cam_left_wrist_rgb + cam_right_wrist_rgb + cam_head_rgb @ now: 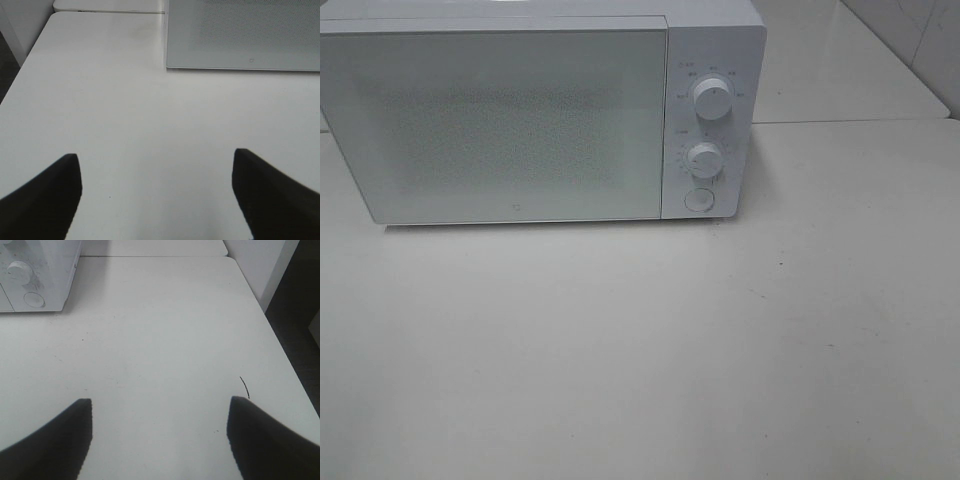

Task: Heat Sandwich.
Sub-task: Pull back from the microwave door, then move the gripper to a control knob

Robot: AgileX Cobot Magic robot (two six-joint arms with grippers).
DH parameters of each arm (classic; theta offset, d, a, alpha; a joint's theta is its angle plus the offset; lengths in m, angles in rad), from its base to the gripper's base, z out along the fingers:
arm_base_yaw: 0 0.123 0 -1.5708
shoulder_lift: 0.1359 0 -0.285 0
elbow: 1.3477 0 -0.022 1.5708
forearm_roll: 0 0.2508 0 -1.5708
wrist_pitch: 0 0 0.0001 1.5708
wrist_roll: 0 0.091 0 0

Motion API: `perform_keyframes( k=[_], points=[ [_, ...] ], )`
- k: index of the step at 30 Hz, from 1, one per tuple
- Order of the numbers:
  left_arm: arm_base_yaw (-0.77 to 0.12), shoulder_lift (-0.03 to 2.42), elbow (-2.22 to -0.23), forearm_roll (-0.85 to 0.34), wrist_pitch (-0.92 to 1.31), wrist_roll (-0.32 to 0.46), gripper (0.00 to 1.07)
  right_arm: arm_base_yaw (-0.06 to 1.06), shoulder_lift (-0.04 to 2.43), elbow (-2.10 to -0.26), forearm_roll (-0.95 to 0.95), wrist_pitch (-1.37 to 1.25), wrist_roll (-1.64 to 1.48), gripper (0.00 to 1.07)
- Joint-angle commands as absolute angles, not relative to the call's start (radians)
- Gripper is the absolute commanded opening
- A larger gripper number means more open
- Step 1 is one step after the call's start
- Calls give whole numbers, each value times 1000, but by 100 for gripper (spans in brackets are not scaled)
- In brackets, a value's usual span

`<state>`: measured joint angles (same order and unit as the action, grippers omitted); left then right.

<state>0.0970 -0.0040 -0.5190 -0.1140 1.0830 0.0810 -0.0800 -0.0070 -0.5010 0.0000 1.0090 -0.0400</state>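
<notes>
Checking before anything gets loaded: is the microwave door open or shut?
Shut. The microwave door lies flush with the control panel, and no interior shows.

One white microwave [545,115] stands on the counter [640,350]. It has one door [500,125], two round knobs, an upper knob [712,97] and a lower knob [704,157], and one round button [699,200] beneath them. Two counter tops show, the front one and a rear counter top [840,70], parted by one seam. There are two grippers, the left gripper [155,195] and the right gripper [160,440], each with two dark fingers [45,200].
</notes>
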Motion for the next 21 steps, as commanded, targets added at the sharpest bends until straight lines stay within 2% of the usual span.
perform_keyframes(
  k=[1,21],
  points=[
    [99,-29,-516,-115,1069,74,78,-79,-30,-500,0,997,-40,73],
    [99,-28,-516,-115,1069,74,78,-79,-30,-500,0,997,-40,73]
  ],
)
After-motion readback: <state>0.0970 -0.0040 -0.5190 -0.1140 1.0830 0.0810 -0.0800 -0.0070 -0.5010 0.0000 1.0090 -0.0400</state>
